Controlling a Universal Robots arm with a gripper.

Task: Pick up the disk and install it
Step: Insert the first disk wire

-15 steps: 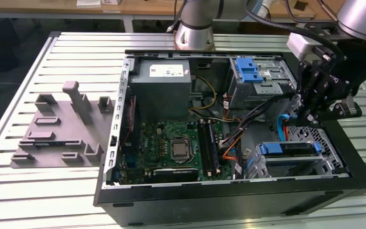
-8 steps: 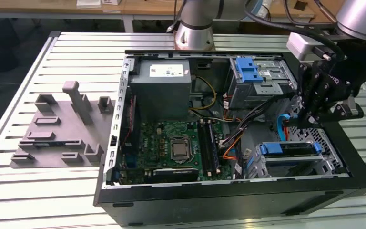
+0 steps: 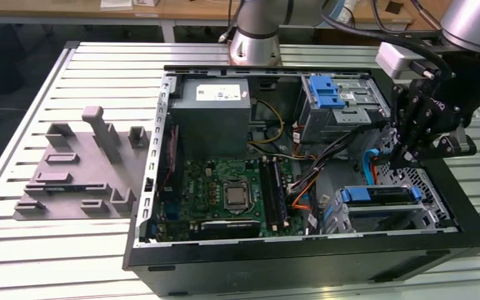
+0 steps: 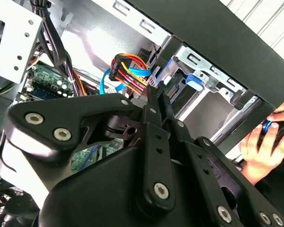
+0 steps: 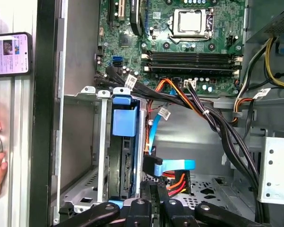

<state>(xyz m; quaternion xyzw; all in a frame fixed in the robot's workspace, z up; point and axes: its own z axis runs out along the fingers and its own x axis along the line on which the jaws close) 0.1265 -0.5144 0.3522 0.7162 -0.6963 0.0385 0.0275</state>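
The disk [image 3: 379,195] sits in the drive cage [image 3: 427,215] at the case's near corner, on the exterior view's right. Your gripper [image 3: 409,159] hangs just above it; it is nearly shut, but I cannot tell whether it holds anything. Keep square to the bay and clear of the cables [image 5: 179,166].

Below me lies an open computer case [image 3: 307,250] on a slatted metal table [image 3: 23,250]. I see its green motherboard [image 3: 223,187], a grey power-supply box [image 3: 215,115] and a bundle of orange and black cables [image 5: 189,101] inside. A grey moulded fixture [image 3: 77,165] sits beside the case, toward the exterior view's left, and a phone [image 5: 9,53] rests on the table.
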